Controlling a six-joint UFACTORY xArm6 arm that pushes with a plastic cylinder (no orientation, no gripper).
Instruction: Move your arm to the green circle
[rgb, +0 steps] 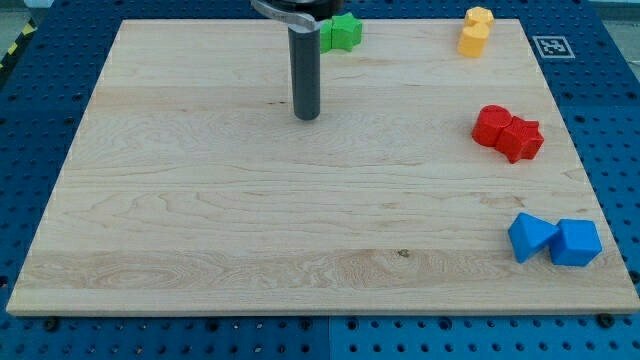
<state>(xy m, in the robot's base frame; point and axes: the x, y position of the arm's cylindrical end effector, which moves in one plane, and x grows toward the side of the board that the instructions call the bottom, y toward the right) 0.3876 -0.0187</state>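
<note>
**Green circle not reached: tip short of the top edge**

Green circle is the goal, yet I cannot pick it out with certainty: the only green I see is two touching green blocks (343, 32) at the view's top, a star in plain view and another to its left, partly hidden behind the rod. A circle may sit behind the arm; I cannot tell.

My end effector is a plain rod with no jaws, so there is nothing to open or close and it holds nothing. My tip (307, 116) rests on bare wood of the table (200, 220), below and slightly to the view's left of the green blocks, near them but apart.

Further out, two yellow blocks (476, 30) touch each other at the top right. Two red blocks (508, 132) are pressed together at the right edge, and two blue blocks (554, 240) sit side by side in the lower right, all well apart from my tip.

I judge the approach only partly made: closing the gap up the board towards the green is what is left.
</note>
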